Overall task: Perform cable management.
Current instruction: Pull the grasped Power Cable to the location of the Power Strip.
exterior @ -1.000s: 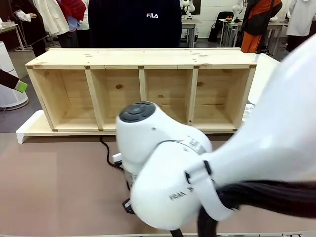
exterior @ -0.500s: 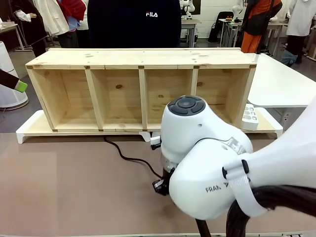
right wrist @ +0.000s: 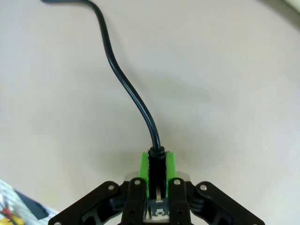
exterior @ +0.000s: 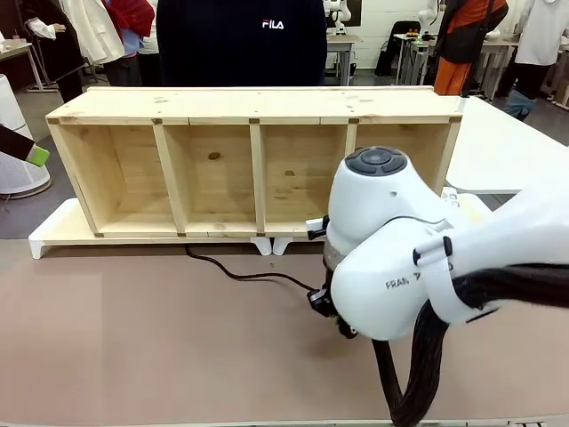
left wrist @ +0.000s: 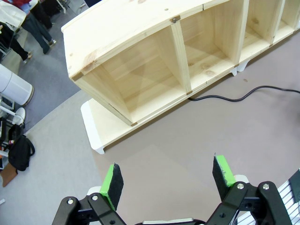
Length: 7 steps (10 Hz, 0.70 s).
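Cable (right wrist: pixel 126 89) runs forward from the right hand (right wrist: pixel 157 161), which clamps its plug end over the surface (right wrist: pixel 225 93). Left hand (left wrist: pixel 168 180) hangs wide apart, holding nothing, with the wooden shelf (left wrist: pixel 140 56) ahead of it.

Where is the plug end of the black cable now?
Front view, right of centre: the plug end is clamped in the right gripper, before the wooden shelf.

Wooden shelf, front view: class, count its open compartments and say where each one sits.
4, side by side in one row along the wooden shelf: far left, left of middle, right of middle, and far right, partly covered by the right arm.
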Each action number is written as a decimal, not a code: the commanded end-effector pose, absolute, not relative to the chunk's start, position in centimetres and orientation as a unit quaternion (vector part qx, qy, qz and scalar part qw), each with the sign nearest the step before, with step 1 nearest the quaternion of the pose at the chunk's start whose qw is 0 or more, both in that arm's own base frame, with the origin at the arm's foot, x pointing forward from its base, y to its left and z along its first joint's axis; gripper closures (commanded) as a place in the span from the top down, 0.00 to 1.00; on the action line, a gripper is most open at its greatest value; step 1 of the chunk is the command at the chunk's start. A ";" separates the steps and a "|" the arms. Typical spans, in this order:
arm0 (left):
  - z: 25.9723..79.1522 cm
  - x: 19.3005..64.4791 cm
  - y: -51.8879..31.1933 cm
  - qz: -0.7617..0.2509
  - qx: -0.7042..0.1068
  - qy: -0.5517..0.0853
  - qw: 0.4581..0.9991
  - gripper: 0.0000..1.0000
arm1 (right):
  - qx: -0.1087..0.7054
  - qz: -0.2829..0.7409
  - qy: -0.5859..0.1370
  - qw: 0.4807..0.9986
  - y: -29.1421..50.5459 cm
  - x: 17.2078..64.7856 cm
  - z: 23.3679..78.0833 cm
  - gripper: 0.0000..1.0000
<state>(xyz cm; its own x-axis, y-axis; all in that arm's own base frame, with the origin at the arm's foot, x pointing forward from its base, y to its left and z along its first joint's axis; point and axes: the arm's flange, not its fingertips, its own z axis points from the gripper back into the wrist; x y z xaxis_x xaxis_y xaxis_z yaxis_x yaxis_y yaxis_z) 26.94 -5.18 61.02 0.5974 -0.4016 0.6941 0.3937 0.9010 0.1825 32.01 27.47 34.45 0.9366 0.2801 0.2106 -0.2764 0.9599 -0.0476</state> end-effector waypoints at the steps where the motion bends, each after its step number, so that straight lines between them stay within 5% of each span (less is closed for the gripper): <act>1: 61.0 27.1 -5.2 -0.221 0.005 -0.393 0.893 1.00 | -0.011 0.123 -0.114 0.986 19.5 26.8 33.0 0.16; 7: 61.0 27.1 -5.2 -0.221 0.005 -0.393 0.893 1.00 | -0.041 0.078 -0.105 0.991 15.9 25.5 33.2 0.16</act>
<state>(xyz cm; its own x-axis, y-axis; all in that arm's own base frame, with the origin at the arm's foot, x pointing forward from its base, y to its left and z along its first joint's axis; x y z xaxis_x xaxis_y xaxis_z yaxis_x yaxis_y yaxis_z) 26.94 -5.19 61.02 0.5974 -0.4017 0.6941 0.3937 0.9009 0.1825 34.13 22.20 37.11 0.9688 0.1657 0.1843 -0.1529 0.9849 -0.0814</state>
